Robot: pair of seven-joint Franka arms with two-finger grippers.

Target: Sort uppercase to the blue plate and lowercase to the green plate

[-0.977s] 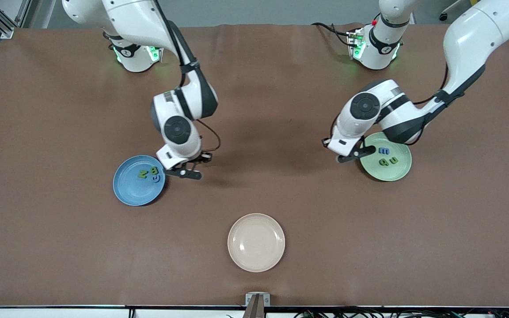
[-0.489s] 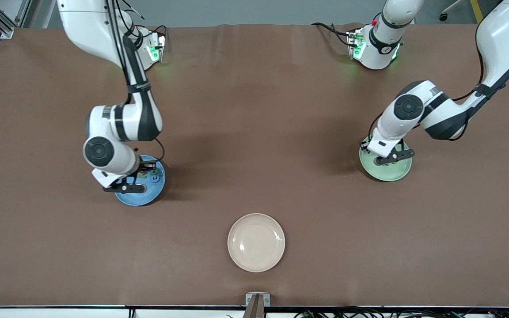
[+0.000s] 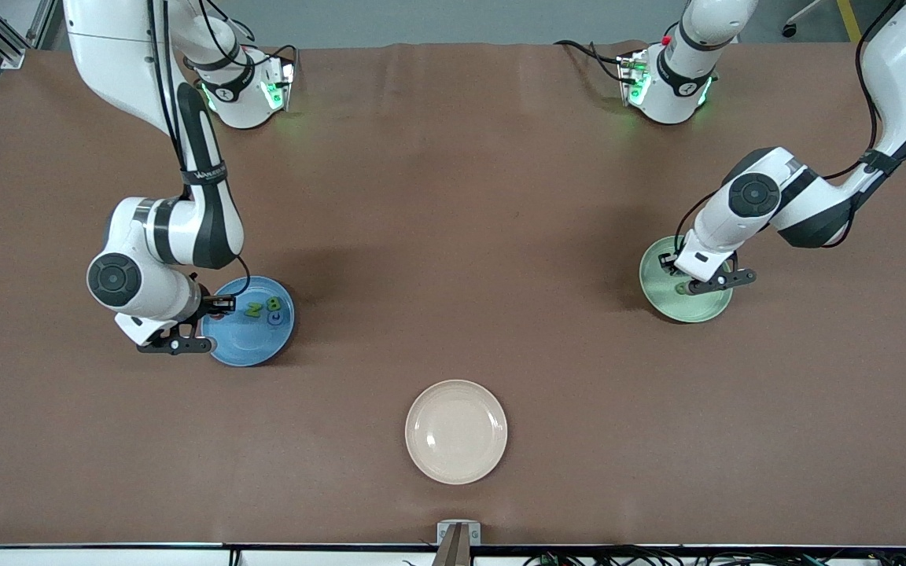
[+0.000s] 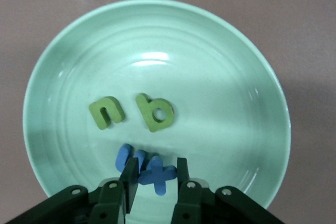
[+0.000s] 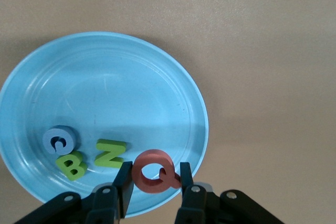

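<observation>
The beige plate [image 3: 456, 431] is the landmark, sitting on the brown desk [image 3: 453, 196] nearest the front camera and bare of letters.

Farther from the camera than that plate, toward the right arm's end of the desk, lies the blue plate [image 3: 260, 342]. Three capitals rest in it: a green N [image 3: 253, 310], a green B [image 3: 272, 303] and a blue G [image 3: 277, 317] (in the right wrist view they are bunched together, the N [image 5: 110, 152] beside the B [image 5: 71, 164], the G [image 5: 59, 140] just by them). The right tool [image 5: 154, 181] hangs over this plate's rim [image 5: 199, 114], at the edge away from the beige plate, its two fingers [image 5: 125, 179] closed on the red-pink Q [image 5: 153, 171], which stands between them above the rim.

Also farther than the beige plate, toward the left arm's end of the desk, is the green plate [image 3: 661, 299]. The left tool [image 4: 154, 182] is low over its inside, fingers [image 4: 129, 178] pinched on the blue x [image 4: 158, 174]. Just beside the x lies the blue m [image 4: 128, 157], partly hidden by a finger. Further into the plate [image 4: 252, 103] lie two olive-green letters side by side, a u/n shape [image 4: 107, 112] and a q/b shape [image 4: 155, 112], apart from the blue pair.

Both arm bases stand farthest of all from the beige plate.
</observation>
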